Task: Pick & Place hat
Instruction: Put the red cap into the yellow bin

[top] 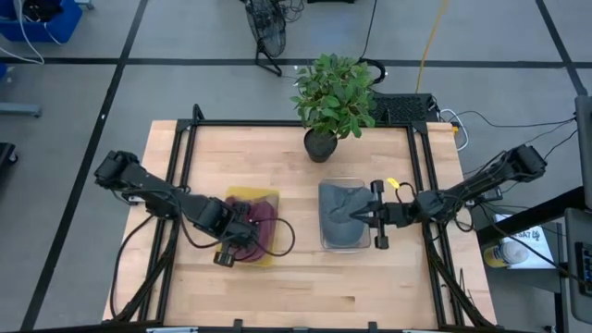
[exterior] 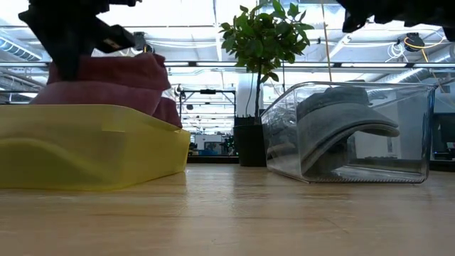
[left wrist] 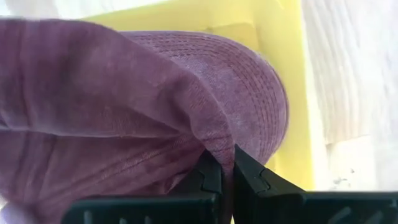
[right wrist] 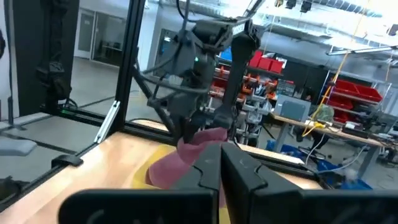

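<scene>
left tool (top: pixel 242 233) is clamped on the maroon cap (top: pixel 254 225), which sits over the yellow tray (top: pixel 265 255) at lower left of centre. right tool (top: pixel 356 215), fingers together with nothing between them, hovers over the grey cap (top: pixel 340 208) in the clear bin (top: pixel 329 242). left arm is nearer.

I see a wooden table (top: pixel 305 277): yellow tray (top: pixel 269 254) at nine o'clock, clear bin (top: pixel 326 242) right of centre, potted plant (top: pixel 330 102) at twelve.
</scene>
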Tool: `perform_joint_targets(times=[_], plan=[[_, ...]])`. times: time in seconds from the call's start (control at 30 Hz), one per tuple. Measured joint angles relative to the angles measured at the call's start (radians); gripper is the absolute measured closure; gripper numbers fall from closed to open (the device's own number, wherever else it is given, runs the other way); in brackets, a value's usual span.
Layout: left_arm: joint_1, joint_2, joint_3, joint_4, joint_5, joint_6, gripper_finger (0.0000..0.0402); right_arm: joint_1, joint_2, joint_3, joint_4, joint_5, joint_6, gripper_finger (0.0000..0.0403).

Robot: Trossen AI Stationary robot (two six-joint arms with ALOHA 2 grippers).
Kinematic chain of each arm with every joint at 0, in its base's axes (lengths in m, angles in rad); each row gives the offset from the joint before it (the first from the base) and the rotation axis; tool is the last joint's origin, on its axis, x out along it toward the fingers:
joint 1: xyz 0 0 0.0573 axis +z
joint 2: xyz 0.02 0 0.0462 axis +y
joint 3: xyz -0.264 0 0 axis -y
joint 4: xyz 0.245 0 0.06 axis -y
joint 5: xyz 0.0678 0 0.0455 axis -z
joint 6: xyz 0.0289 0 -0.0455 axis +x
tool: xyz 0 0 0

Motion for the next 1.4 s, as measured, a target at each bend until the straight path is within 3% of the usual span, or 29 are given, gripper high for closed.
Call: perform_joint_targets(times=[0.37,0.63,0.8,1.4], plan=[[0.039,-0.003,-0.117,0.152,0.089,0.084,0.0394,0.000,-0.014,-0.016,-0.014,0.000,-0.002,0.0402],[0.067,-0.006,-0.244,0.290,0.129,0.087,0.0394,0.000,-0.014,-0.016,-0.015,0.000,-0.008,0.0402],[0.075,-0.006,-0.258,0.308,0.150,0.074,0.0394,0.000,-0.014,-0.016,-0.015,0.000,-0.008,0.0402],[0.065,0.004,-0.012,0.106,0.057,0.008,0.0239,0.000,-0.013,-0.016,-0.029,0.000,-0.027,0.0402]])
